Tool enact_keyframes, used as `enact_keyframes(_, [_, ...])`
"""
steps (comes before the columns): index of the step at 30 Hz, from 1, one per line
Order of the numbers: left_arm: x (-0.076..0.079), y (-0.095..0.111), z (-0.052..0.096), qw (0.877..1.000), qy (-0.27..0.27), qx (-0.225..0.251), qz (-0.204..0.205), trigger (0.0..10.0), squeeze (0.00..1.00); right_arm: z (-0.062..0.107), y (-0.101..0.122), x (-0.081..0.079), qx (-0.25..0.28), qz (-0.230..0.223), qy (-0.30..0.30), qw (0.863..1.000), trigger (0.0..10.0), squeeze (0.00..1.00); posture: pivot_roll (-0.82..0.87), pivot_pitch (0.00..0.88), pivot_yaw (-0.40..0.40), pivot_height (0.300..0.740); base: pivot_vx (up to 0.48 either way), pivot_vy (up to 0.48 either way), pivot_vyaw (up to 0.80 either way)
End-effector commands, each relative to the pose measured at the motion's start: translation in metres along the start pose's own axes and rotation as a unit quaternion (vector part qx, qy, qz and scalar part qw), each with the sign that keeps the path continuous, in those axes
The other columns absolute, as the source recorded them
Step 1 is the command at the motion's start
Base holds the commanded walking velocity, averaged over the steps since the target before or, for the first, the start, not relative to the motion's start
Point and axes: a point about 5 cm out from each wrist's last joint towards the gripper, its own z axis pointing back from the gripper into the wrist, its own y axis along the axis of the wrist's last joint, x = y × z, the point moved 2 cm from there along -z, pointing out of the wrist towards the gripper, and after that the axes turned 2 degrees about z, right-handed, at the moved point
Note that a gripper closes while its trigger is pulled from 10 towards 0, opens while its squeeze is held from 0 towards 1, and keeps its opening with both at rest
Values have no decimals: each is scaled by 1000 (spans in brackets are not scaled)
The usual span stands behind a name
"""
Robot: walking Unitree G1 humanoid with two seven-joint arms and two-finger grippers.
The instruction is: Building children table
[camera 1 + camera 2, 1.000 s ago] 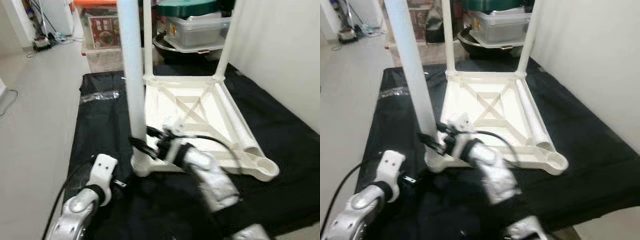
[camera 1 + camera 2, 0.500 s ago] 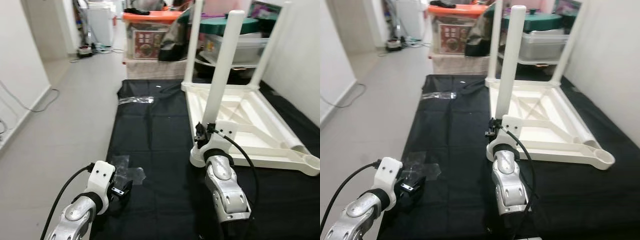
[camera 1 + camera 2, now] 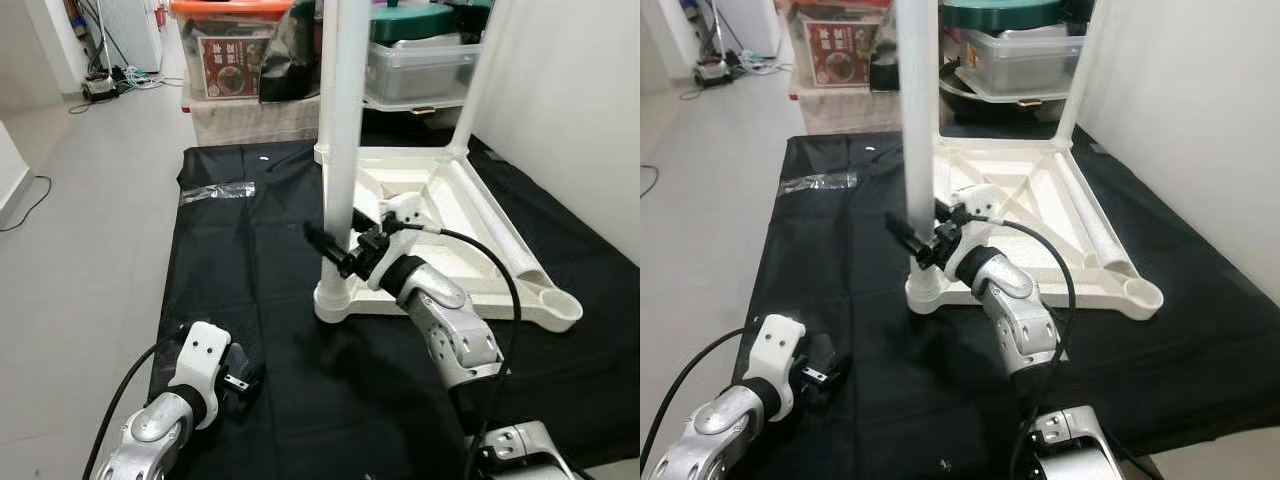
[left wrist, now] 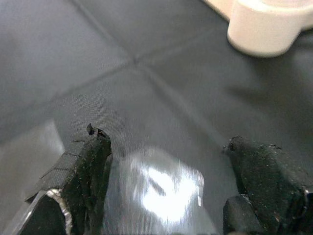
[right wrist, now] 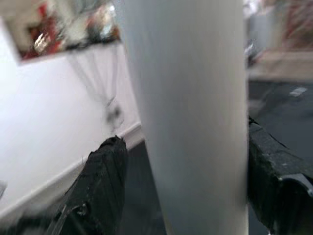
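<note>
One table leg (image 3: 340, 150) at frame centre stands socketed, right gripper (image 3: 335, 250) fingers straddling it unclosed; left gripper (image 4: 166, 196) open, empty; next, seat the leg firmly.

A white plastic children's table (image 3: 430, 215) lies upside down on the black mat (image 3: 250, 260) toward its right edge, three legs upright in corner sockets, a fourth leg (image 3: 495, 250) lying loose inside its frame.

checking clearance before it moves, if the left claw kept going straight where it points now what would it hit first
Most likely the crinkled clear plastic wrapper lying on the black floor mat, directly between its open fingers. The left claw points down at the mat, so the mat follows at once; depth is hard to judge.
</note>
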Motion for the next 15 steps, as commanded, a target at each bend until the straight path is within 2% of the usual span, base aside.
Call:
enact_keyframes(1, [2,-5,-2,1000,0,-11,1,10000,0,-10,-21,-26,-38,-3,96,995,10000,0,127,0,-56,740,0,0,0])
enact_keyframes(4, [5,-3,-3,1000,-6,-7,1,10000,0,-16,-33,-29,-62,13,118,991,10000,0,133,0,-67,740,0,0,0])
enact_keyframes(7, [6,-3,-3,1000,-9,-6,-4,10000,0,-21,-32,-31,-57,9,127,990,10000,0,142,0,-74,740,0,0,0])
enact_keyframes(8, [4,-2,-2,1000,-5,-3,-4,10000,0,-23,-29,-33,-44,-1,135,990,902,0,147,0,-78,740,0,0,0])
enact_keyframes(9, [2,0,-1,1000,-2,-2,-4,10000,0,-24,-27,-34,-33,-7,142,989,902,0,147,0,-78,740,0,0,0])
enact_keyframes(10, [1,1,0,1000,0,1,-3,10000,0,-24,-24,-35,-21,-12,150,988,0,0,147,0,-78,740,0,0,0])
enact_keyframes(13, [1,0,2,1000,0,2,-2,10000,0,-19,-20,-33,-1,-20,153,988,0,0,145,0,-80,740,0,0,0])
enact_keyframes(14, [1,-2,3,1000,0,0,-4,10000,0,-21,-21,-21,-9,-10,79,997,0,0,142,0,-85,740,0,0,0])
enact_keyframes(15, [1,-2,3,1000,0,0,-4,10000,0,-21,-21,-21,-9,-10,79,997,0,0,142,0,-85,740,0,0,0])
